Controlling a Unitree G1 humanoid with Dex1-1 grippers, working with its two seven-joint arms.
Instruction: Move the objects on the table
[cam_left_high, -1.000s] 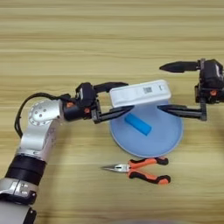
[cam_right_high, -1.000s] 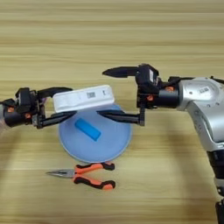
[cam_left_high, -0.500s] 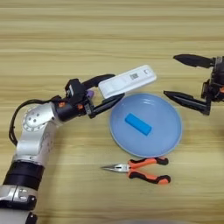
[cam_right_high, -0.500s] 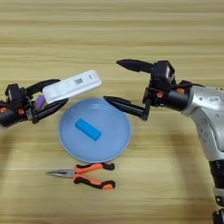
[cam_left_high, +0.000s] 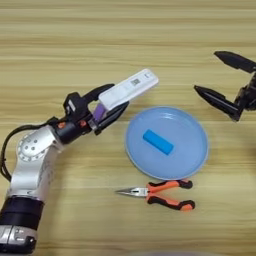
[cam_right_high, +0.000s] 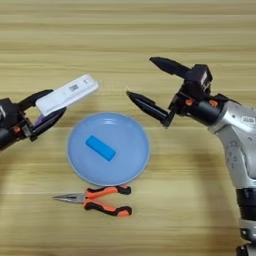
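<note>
There's the white bar-shaped device (cam_left_high: 129, 90), up off the table (cam_left_high: 125, 30) and tilted, its far end raised toward one o'clock, carried at about ten o'clock of the light-blue plate (cam_left_high: 195, 150). A second ago it hung right over the plate with both arms at it; now the left gripper (cam_left_high: 111, 103) alone has it, fingers pinching the near end, and it has swung left, clear of the plate's rim. A small purple block (cam_left_high: 99, 111) peeks out just under the device between those fingers (whether it is gripped too or simply lies behind them, I can't say). Over at two o'clock of the plate the right gripper (cam_right_high: 150, 84) has let go and drawn back, its two black fingers spread wide and holding nothing. To my eye that means the handover is done and the device now belongs to the left arm, likely bound for a spot on the bare wood to the left, though nothing here settles where. As for the plate, it holds one thing, the small blue block (cam_left_high: 158, 142), lying flat a touch left of centre. The orange-and-black pliers (cam_left_high: 161, 193) sit on the table just beyond the plate's six o'clock edge, nose pointing left, untouched.
</note>
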